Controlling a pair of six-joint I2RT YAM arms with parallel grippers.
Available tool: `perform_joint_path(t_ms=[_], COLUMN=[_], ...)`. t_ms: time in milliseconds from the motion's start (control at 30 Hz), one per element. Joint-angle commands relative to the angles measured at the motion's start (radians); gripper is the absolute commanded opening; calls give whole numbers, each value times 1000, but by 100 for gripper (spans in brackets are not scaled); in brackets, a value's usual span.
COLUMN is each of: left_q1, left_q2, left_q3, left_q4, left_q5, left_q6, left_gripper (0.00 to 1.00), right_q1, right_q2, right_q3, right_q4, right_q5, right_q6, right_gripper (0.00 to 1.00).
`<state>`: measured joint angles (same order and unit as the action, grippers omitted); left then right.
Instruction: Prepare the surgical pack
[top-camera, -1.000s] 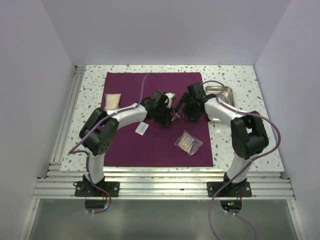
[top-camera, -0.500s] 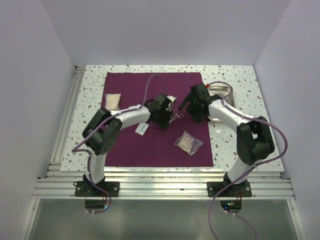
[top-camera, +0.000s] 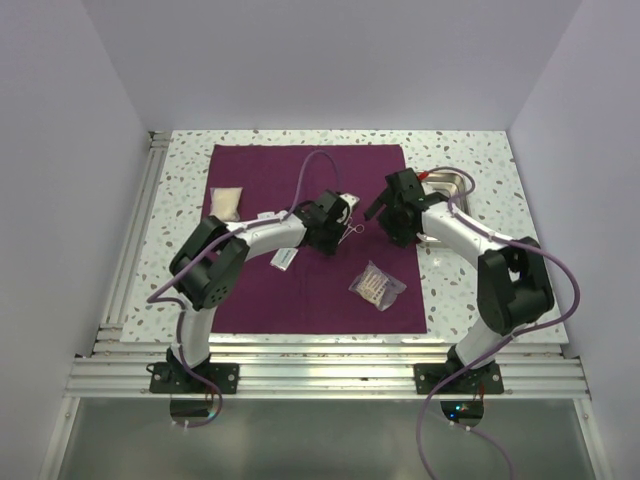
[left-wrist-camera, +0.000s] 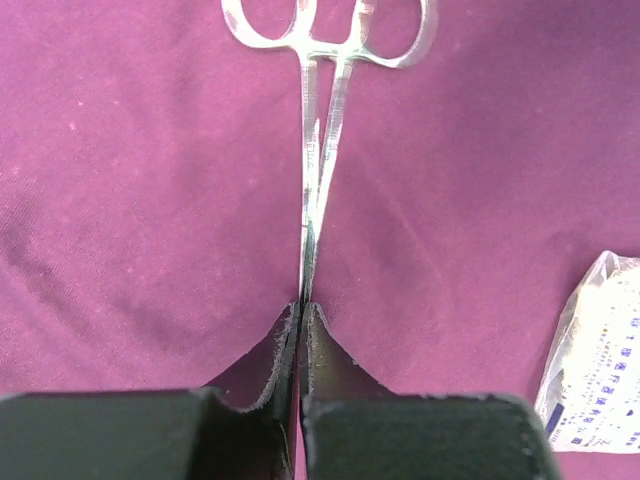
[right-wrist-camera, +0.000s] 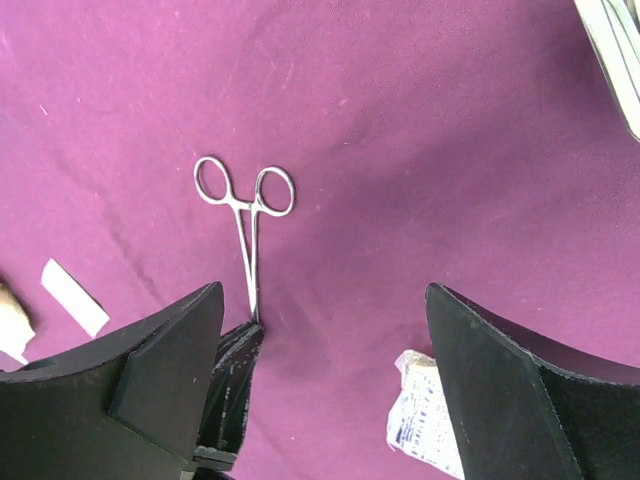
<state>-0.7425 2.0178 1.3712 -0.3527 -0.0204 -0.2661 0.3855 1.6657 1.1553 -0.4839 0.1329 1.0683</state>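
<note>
Left wrist view | left gripper (left-wrist-camera: 302, 330) clenched on forceps (left-wrist-camera: 320, 150) tips, rings ahead of it | purple cloth (left-wrist-camera: 120, 200) flat beneath | right gripper (right-wrist-camera: 325, 335) gaping, empty | step: positioning instrument | next, likely: set down, release

Desk (top-camera: 470, 150): white top with dark speckles, evenly lit, shadows soft. Enclosed on 3 sides by plain pale walls: back wall (top-camera: 330, 60), left wall (top-camera: 60, 200), right wall (top-camera: 595, 150). Aluminium rails (top-camera: 330, 372) run along the near edge and the left side. Nearer still, a glossy grey panel (top-camera: 320, 440).
</note>
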Motion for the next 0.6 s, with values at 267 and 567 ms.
perform_joint_path(t_ms=[267, 567], left_q1=[-23, -23], left_q2=[-48, -71], left_q3=[-20, 3], left_q4=[8, 8], left_q5=[74, 94], left_q6=[-19, -56], left_gripper=[0, 0], right_q1=[3, 16], right_q2=[40, 85], right_q3=[-17, -42], right_q4=[87, 157], right_q5=[-93, -159], right_q6=[142, 180], right_gripper=[83, 82])
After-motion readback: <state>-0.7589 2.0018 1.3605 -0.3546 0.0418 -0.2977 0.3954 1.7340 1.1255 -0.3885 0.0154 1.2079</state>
